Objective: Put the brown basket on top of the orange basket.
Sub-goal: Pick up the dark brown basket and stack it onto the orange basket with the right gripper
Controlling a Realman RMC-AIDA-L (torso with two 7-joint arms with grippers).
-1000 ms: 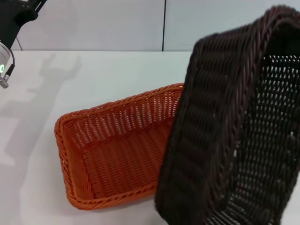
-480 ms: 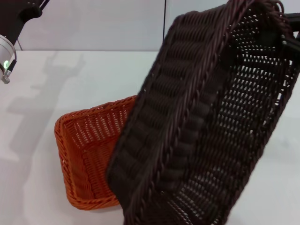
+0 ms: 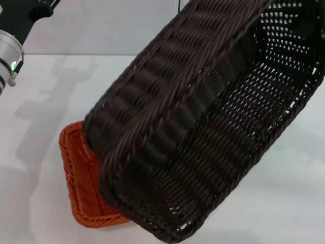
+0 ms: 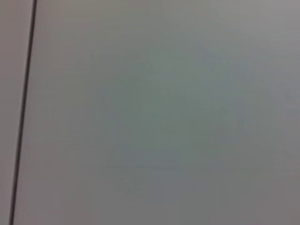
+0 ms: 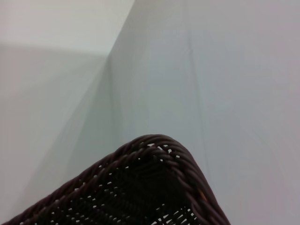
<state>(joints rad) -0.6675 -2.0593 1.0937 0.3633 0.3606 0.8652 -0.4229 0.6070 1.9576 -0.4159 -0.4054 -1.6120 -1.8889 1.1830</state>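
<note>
brown basket (image 3: 203,117): aloft, steeply tilted, long axis near-left to far-right, overlapping right part of orange basket (image 3: 81,178) | orange basket: on table (image 3: 45,132), near-left | right gripper: hidden at far-right end, jaw state cannot be told | left arm (image 3: 12,30): parked far left

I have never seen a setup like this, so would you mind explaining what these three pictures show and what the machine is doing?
This is a two-armed robot. The head picture looks down from its head at a white table. The brown basket is lifted and tilted above the orange basket, which rests on the table, mostly hidden. The right arm appears to carry it, though its gripper is out of sight; its wrist camera shows only a basket corner. The left arm waits at the upper left; its wrist camera sees only blank surface.
</note>
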